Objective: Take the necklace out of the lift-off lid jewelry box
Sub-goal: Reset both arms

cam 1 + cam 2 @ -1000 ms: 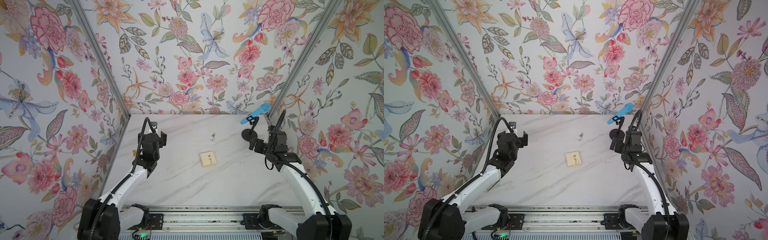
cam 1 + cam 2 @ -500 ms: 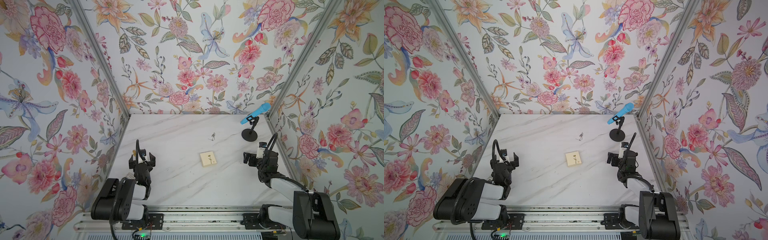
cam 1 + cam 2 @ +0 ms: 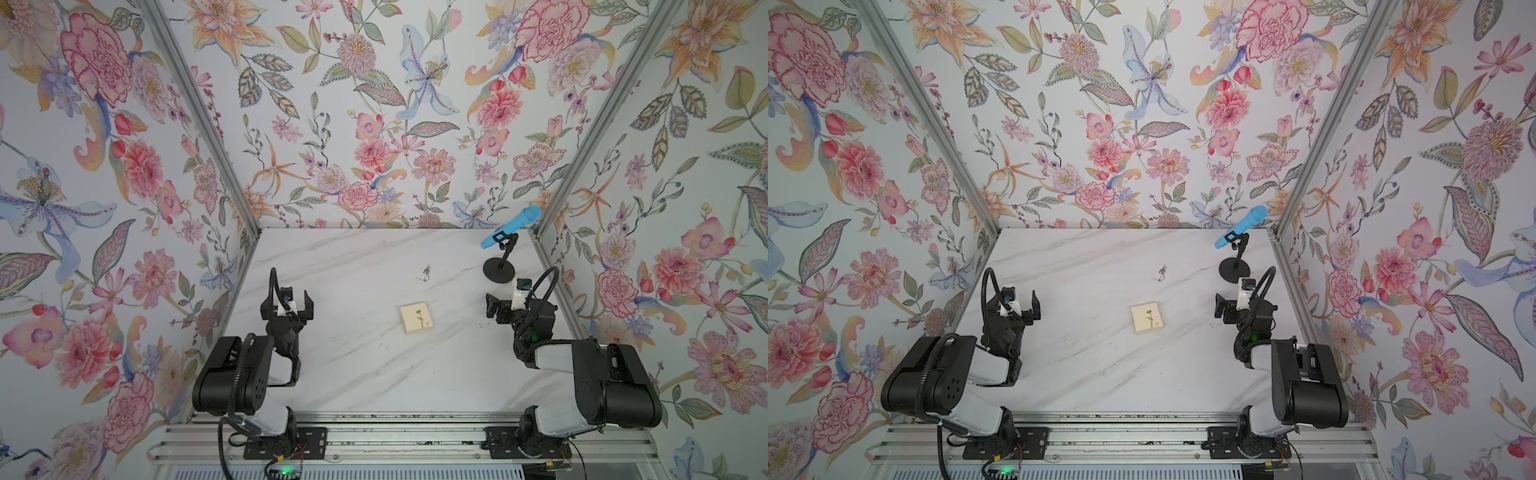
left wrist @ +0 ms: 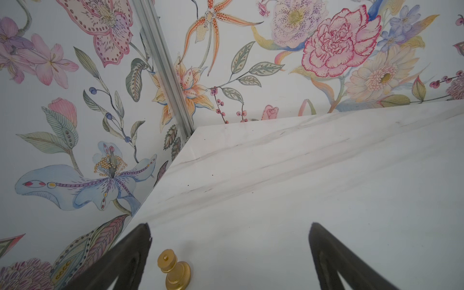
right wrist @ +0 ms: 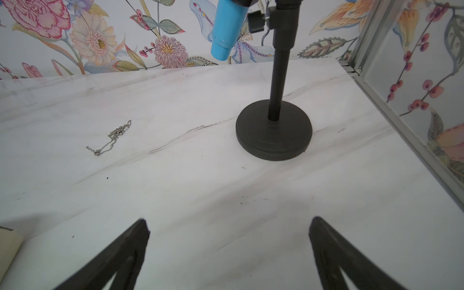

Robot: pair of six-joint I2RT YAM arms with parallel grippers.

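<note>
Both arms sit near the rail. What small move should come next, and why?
Probably none; I'd stop here. The necklace lies on the bare table, beyond the box, which has its lid on. The left pincer and right pincer are open and empty, so the job looks done.

In a top view, the lift-off lid jewelry box (image 3: 1147,318) is sitting mid-table, lid on, flower drawing facing up. The necklace (image 3: 1162,273) is lying on the marble table (image 3: 1100,374) farther back, well apart from the box. Left gripper (image 3: 1016,305) is pointing at the far wall near the left edge, jaws spread, gripping nothing. Right gripper (image 3: 1227,309) is sitting right of the box, near the blue microphone (image 3: 1241,227) stand.
</note>
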